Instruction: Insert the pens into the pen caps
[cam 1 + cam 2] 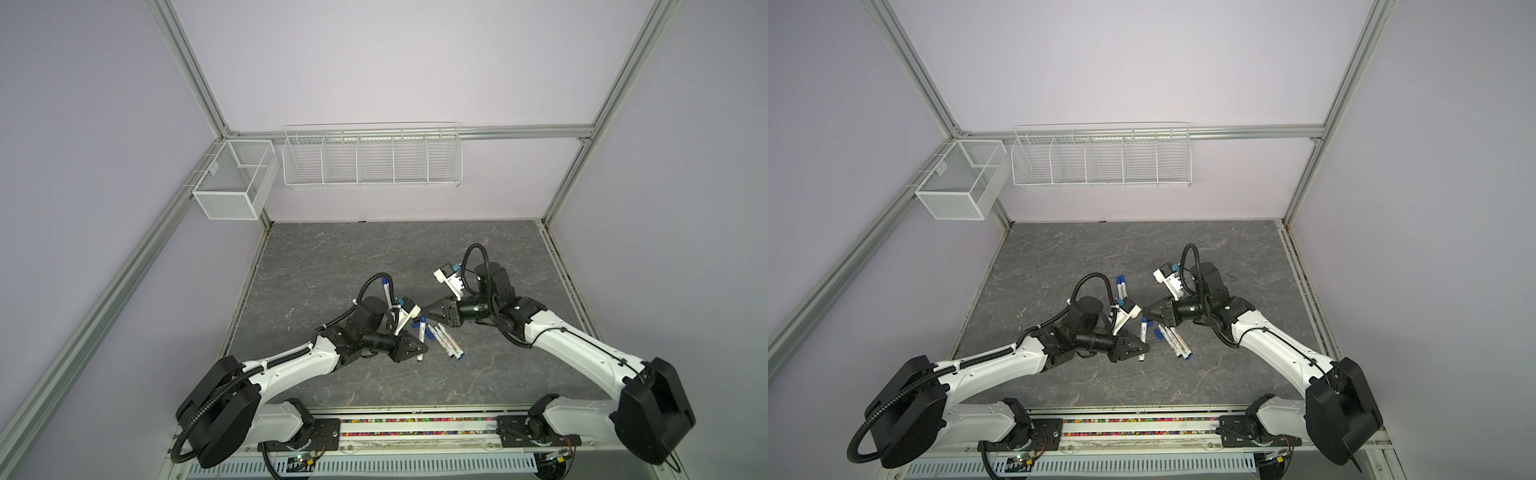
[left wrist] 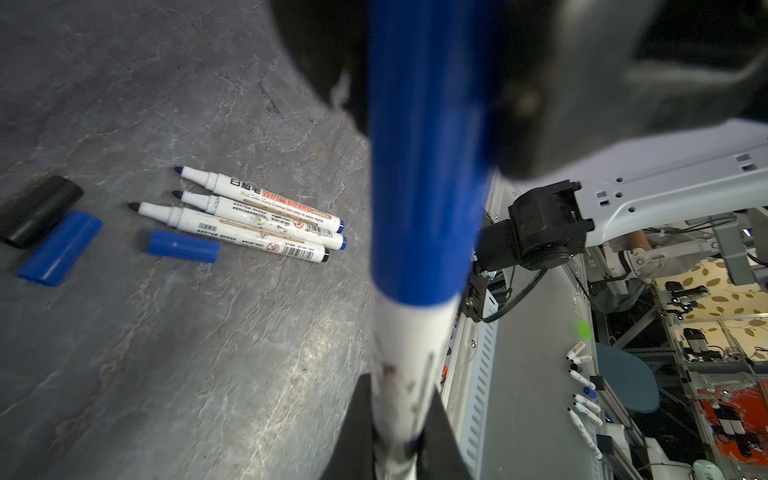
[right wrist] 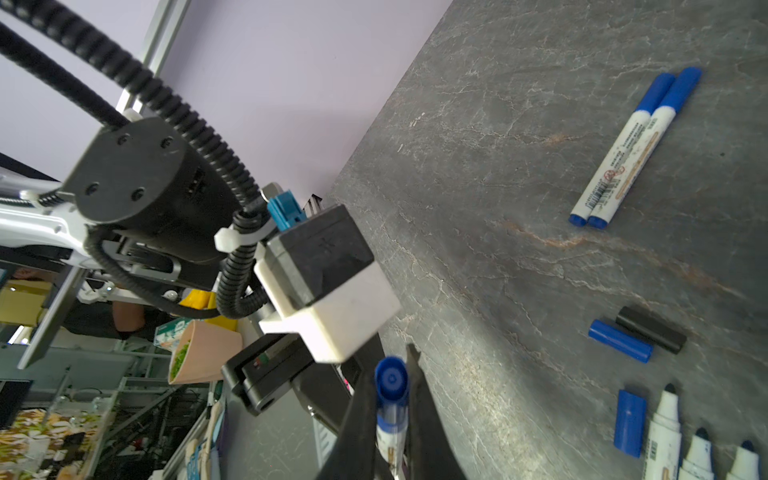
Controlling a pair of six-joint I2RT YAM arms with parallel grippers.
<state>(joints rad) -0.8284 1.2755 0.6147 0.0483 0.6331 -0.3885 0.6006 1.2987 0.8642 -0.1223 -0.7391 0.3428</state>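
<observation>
Centrally, pen [image 1: 422, 335] (both jaws clamped), table [image 1: 332, 257] edges well apart

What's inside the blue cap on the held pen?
The white barrel runs into the blue cap; the nib is hidden by the cap wall, so seating depth can't be seen.

left end effector [image 1: 423, 349] and right end effector [image 1: 424, 311] grip blue-capped pen [image 1: 422, 332]; loose pens [image 1: 446, 341] just beside.
</observation>
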